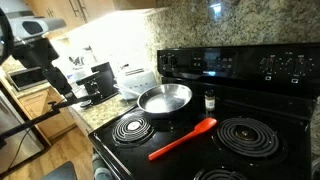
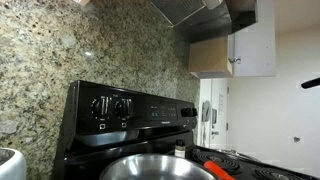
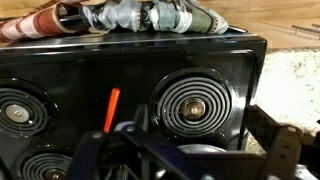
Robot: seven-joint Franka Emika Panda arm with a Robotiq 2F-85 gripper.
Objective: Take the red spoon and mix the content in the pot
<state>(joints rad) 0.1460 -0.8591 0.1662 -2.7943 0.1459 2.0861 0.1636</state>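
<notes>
Tool (image 3: 185, 158) hangs wide open, empty, over the stovetop (image 3: 80, 70). Red spoon (image 3: 112, 108) lies ahead, slightly left in the wrist view, its long axis pointing away, between burners, near the pot (image 1: 165, 98).

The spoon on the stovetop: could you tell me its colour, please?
The spoon is red-orange, seen most clearly in an exterior view.

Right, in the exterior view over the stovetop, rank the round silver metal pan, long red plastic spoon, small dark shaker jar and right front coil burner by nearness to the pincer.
From the pincer, far left:
1. Silver pan, back left.
2. Red spoon, front centre.
3. Dark shaker jar, right of the pan.
4. Right front coil burner, farthest right.
</notes>
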